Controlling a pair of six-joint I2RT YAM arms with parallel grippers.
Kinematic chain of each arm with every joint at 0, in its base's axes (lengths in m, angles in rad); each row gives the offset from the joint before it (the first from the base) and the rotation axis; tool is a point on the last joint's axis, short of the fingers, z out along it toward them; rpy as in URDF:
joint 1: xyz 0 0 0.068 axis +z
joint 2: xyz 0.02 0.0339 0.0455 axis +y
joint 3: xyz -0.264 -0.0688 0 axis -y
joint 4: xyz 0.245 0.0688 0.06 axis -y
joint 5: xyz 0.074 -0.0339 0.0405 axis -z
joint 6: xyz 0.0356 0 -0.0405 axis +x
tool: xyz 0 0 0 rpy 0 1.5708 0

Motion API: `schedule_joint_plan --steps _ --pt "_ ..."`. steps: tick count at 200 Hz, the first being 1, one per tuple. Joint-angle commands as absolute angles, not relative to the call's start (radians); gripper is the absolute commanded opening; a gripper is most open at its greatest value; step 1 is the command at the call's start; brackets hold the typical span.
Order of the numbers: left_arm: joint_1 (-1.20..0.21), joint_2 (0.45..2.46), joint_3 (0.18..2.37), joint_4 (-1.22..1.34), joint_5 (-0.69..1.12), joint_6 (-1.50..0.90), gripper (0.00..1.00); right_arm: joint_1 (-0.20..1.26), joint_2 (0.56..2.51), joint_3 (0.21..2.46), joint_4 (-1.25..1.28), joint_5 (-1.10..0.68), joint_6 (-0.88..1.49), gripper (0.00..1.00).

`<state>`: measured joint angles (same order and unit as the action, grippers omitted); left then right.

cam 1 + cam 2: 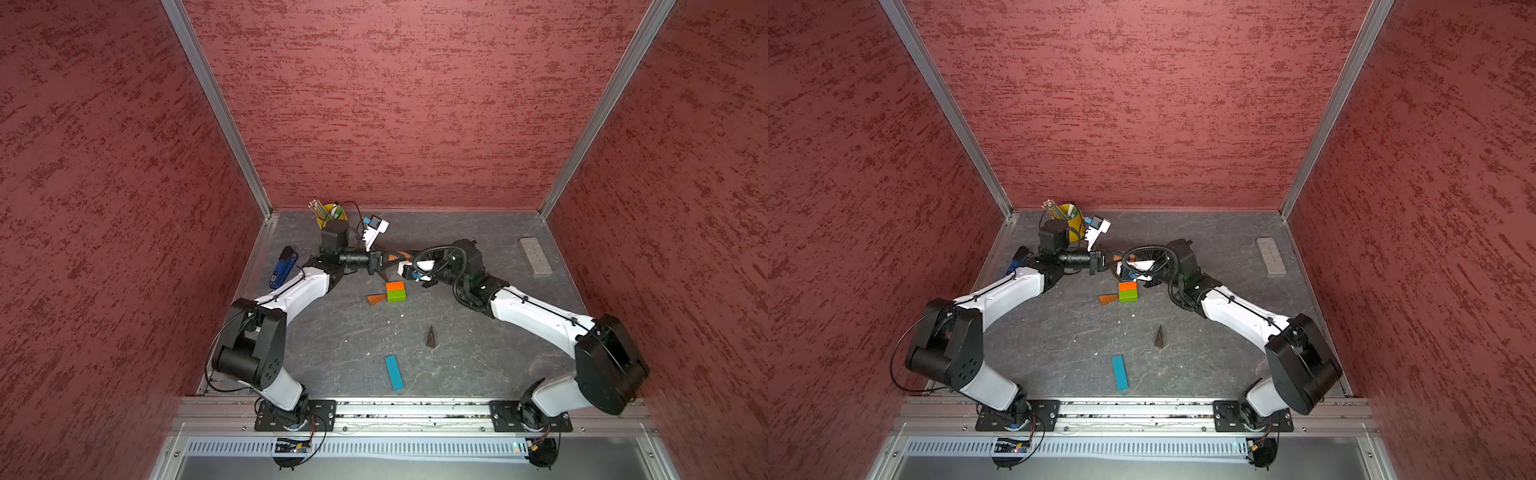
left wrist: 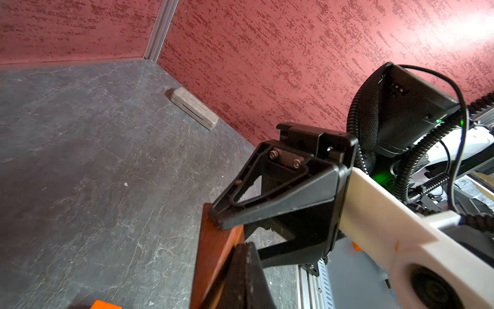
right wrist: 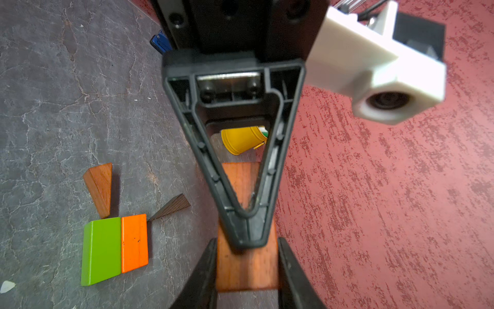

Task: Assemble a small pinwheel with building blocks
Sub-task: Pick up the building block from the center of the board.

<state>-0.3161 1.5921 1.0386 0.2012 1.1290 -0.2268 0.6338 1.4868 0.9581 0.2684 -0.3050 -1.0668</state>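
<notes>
My right gripper [image 3: 247, 240] is shut on the sides of a brown wedge [image 3: 247, 270], held above the table near the back. My left gripper [image 2: 246, 244] is shut with its fingers together and lies against that wedge's face [image 2: 213, 254]. In a top view the two grippers meet tip to tip [image 1: 395, 261]. An orange block [image 1: 395, 286] and a green block [image 1: 396, 295] lie side by side, touching. A lighter wedge [image 1: 376, 299] lies beside the green block. A dark wedge [image 3: 171, 207] touches the orange one's corner. Nearer the front, another dark wedge [image 1: 431, 336] stands, and the blue bar [image 1: 394, 372] lies flat.
A grey eraser [image 1: 535, 257] lies by the right wall. A blue stapler [image 1: 283, 268] lies at the left and a yellow pencil cup [image 1: 330, 216] stands at the back left, behind the left arm. Red walls close three sides; a metal rail [image 1: 415, 409] runs along the front.
</notes>
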Motion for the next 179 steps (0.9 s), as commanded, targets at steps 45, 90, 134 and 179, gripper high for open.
schedule_joint_plan --steps 45,90,134,179 --pt "-0.325 1.564 1.066 0.092 1.144 -0.184 1.00 0.643 1.457 0.950 0.316 -0.288 -1.086 0.16" --pt "-0.295 1.505 1.003 0.172 1.119 -0.205 1.00 0.642 1.458 0.939 0.309 -0.277 -1.095 0.16" --pt "-0.289 1.472 0.962 0.104 1.028 -0.091 1.00 0.642 1.422 0.937 0.311 -0.283 -1.086 0.16" --pt "-0.195 1.453 0.871 0.359 1.036 -0.227 0.97 0.641 1.405 0.930 0.308 -0.323 -1.076 0.15"
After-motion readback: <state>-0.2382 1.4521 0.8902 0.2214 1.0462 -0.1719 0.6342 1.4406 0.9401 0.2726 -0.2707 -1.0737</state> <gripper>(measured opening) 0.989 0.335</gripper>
